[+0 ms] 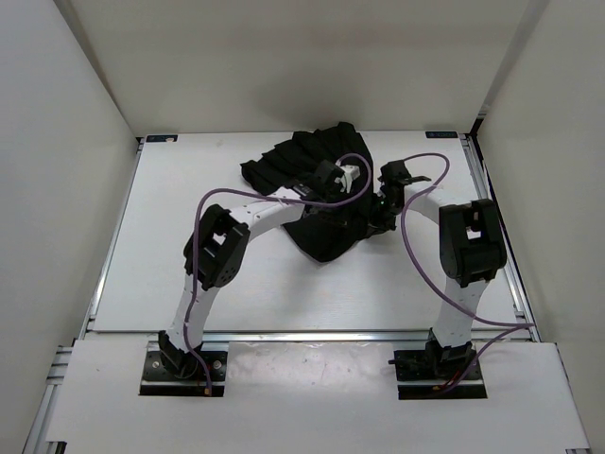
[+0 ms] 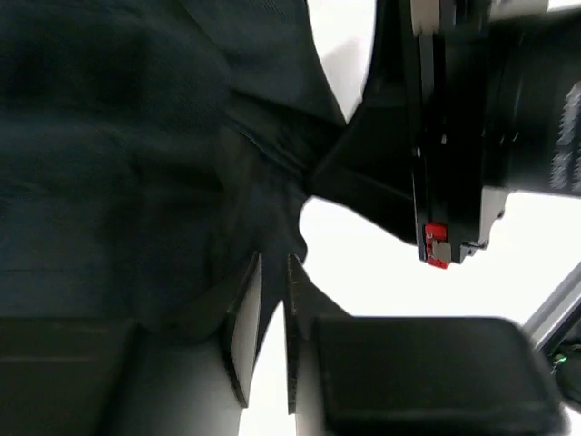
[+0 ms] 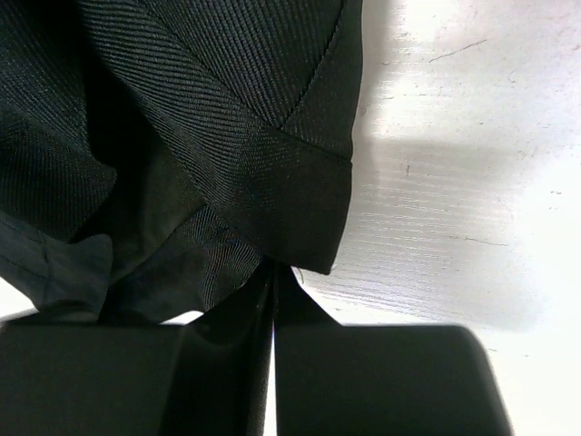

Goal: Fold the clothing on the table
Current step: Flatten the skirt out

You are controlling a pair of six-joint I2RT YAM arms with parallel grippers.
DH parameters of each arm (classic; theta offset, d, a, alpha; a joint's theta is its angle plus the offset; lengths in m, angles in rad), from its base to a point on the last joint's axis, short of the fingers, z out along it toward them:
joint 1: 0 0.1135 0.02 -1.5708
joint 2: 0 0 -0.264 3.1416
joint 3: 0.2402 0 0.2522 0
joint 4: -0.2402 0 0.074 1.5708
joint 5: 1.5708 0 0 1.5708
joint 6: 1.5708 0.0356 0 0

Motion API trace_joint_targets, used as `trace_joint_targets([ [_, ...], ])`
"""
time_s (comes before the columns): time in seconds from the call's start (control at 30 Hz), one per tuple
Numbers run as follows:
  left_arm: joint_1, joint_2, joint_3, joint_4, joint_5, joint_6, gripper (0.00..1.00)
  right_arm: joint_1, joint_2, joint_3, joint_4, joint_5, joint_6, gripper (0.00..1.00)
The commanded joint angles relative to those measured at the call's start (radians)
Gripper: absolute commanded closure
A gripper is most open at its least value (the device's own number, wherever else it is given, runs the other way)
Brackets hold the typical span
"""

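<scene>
- The white bench (image 1: 189,284) fills the top view, with white walls on three sides and a metal rail (image 1: 312,335) along its near edge.
- The clothing (image 1: 323,238) is a black, soft, pleated piece of fabric. It lies bunched on the far middle part of the bench, a little to the right of the centre. Its far part spreads in ridged folds and its near part ends in a rounded flap.
- In the right wrist view the fabric shows a fine diagonal weave and a stitched hem with a square corner. It casts a grey shadow on the bench.
- Both arms bend inward over the clothing, the left one from the near left and the right one from the near right. Purple cables (image 1: 200,236) run along them.
- The left gripper (image 2: 274,259) is at the right edge of the fabric. Its fingers stand almost together with only a thin gap, and gathered folds come down to their tips. I cannot tell if the fabric is really caught.
- The right gripper (image 3: 275,271) is fully closed, with its tips at the hem corner. I cannot tell if the hem is pinched between them.
- The two grippers are just beside each other at the same side of the clothing.
</scene>
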Motion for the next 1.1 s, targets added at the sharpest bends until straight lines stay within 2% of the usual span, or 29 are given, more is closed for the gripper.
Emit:
trace_joint_targets([
  [0.0, -0.034, -0.01, 0.048, -0.033, -0.062, 0.049, 0.76, -0.001, 0.012, -0.022, -0.026, 0.033, 0.004, 1.0],
  [0.13, -0.059, 0.044, 0.035, 0.004, -0.077, 0.027, 0.79, -0.003, 0.009, -0.031, -0.044, 0.026, 0.002, 1.0],
  [0.23, -0.08, 0.09, 0.038, -0.011, -0.168, 0.032, 0.82, -0.006, -0.008, -0.048, -0.057, 0.025, -0.01, 0.99],
  [0.3, -0.083, 0.125, 0.094, -0.037, -0.249, 0.046, 0.83, -0.009, -0.016, -0.06, -0.07, 0.025, -0.015, 1.0],
  [0.5, 0.003, 0.17, 0.232, -0.094, -0.372, 0.056, 0.82, -0.008, -0.022, -0.081, -0.11, 0.036, -0.047, 1.0],
  [0.67, 0.064, 0.128, 0.231, -0.096, -0.332, 0.073, 0.83, -0.015, -0.045, -0.082, -0.126, 0.054, -0.047, 0.99],
  [0.8, 0.044, 0.101, 0.174, -0.09, -0.312, 0.075, 0.84, -0.028, -0.099, -0.051, -0.077, 0.019, -0.024, 1.0],
  [1.07, -0.003, 0.056, 0.024, -0.045, -0.278, 0.044, 0.85, 0.0, 0.03, 0.172, -0.041, -0.107, 0.025, 1.0],
])
